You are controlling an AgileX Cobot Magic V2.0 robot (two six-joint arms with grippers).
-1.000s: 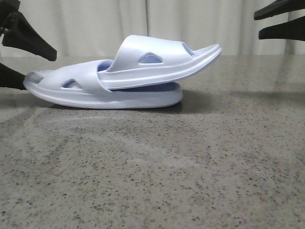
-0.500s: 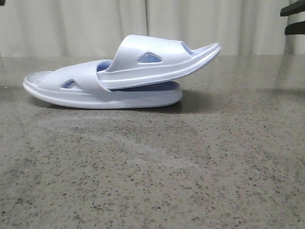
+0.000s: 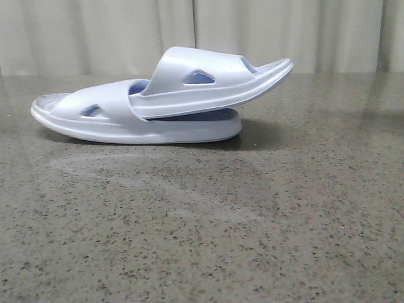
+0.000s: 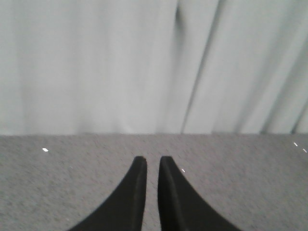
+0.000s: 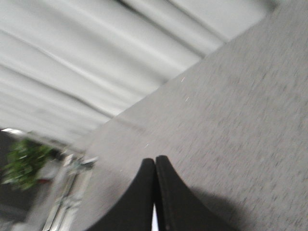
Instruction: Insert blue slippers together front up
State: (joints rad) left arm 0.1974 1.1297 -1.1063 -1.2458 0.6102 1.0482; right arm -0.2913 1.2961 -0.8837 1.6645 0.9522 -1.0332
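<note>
The blue slippers (image 3: 161, 101) lie nested on the speckled tabletop (image 3: 252, 221), the upper one's heel hidden under the lower one's strap. Neither arm shows from the front. The left tool (image 4: 149, 166) has its fingers nearly together, empty; the right tool (image 5: 155, 166) is pressed closed, empty, its picture blurred.

A staged indoor test area, not a lived-in room: a bare speckled grey stone-look surface (image 3: 208, 240) is backed along its far edge by pale pleated curtains (image 3: 113, 35). A blurred green potted plant (image 5: 24, 163) and a metal frame (image 5: 67, 187) stand beyond one surface edge.
</note>
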